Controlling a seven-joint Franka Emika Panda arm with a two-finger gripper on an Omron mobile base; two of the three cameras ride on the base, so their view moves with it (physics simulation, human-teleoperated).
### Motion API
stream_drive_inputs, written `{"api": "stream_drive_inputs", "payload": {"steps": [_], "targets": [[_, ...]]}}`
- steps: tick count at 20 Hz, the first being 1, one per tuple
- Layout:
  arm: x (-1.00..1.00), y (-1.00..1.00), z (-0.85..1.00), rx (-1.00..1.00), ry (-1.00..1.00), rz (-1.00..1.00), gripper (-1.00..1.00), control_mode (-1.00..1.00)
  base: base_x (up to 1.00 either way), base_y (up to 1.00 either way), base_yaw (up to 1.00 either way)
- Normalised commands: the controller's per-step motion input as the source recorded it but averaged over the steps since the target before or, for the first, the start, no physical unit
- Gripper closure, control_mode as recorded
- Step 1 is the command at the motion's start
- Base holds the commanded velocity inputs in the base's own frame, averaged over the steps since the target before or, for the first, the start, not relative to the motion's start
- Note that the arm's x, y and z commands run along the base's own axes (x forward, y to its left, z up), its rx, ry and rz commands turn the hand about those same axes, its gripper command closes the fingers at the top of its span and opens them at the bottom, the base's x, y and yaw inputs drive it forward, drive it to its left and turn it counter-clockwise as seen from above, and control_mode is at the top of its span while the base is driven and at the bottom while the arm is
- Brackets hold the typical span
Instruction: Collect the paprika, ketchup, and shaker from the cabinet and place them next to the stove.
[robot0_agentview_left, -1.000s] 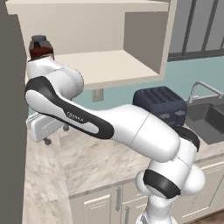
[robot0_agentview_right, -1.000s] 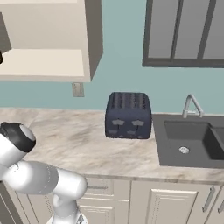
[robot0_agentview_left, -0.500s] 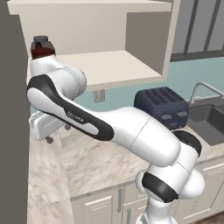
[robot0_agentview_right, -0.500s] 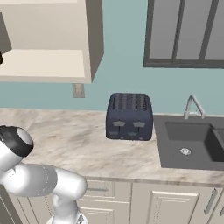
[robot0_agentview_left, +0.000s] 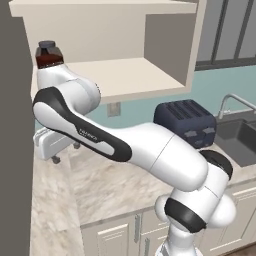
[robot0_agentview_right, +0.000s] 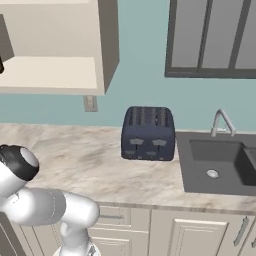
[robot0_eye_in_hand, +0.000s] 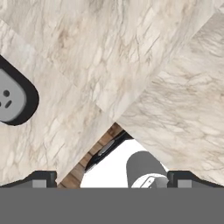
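Marble surface (robot0_agentview_left: 115, 185) runs under the beige cabinet (robot0_agentview_left: 170, 45), whose shelf is open to the room. At the shelf's left end in the left base view stands a dark red-brown jar with a dark cap, the paprika (robot0_agentview_left: 48, 55); its foot is hidden behind the arm's white wrist. In the right base view a small dark shape (robot0_agentview_right: 1, 65) sits at the far left edge of that same shelf, too cut off to name. The ketchup, shaker and stove cannot be made out in these views.

The arm bends up from its base, reaches left under the cabinet and turns down; the white hand (robot0_agentview_left: 50, 142) hangs high over the surface, below the jar in the left base view. Its jaws are spread wide and hold nothing: in the hand view the two dark fingertips (robot0_eye_in_hand: 41, 178) stand far apart at the lower corners with marble, a brown strip and a white and grey rounded shape between them. A rounded black-rimmed grey object (robot0_eye_in_hand: 11, 98) lies at that view's left edge.

A dark blue toaster (robot0_agentview_right: 148, 132) stands against the teal wall, between the outlet (robot0_agentview_right: 90, 103) and the sink (robot0_agentview_right: 220, 165).
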Motion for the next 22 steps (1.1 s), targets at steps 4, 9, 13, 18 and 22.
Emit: {"api": "stream_drive_inputs", "payload": {"steps": [4,9,13,18,22], "targets": [[0.0,0.0,0.0,0.0,0.0,0.0,-1.0,1.0,0.16,0.0,0.01],[0.02,-0.02,0.11,0.0,-0.09,0.0,-1.0,-1.0,0.0,0.0,0.0],[-0.08,-0.24,0.23,0.0,-0.14,0.0,-1.0,-1.0,0.0,0.0,0.0],[-0.09,-0.31,0.35,0.02,-0.19,0.0,-1.0,-1.0,0.0,0.0,0.0],[0.0,-0.26,0.49,0.04,-0.21,0.0,-1.0,-1.0,0.0,0.0,0.0]]}}
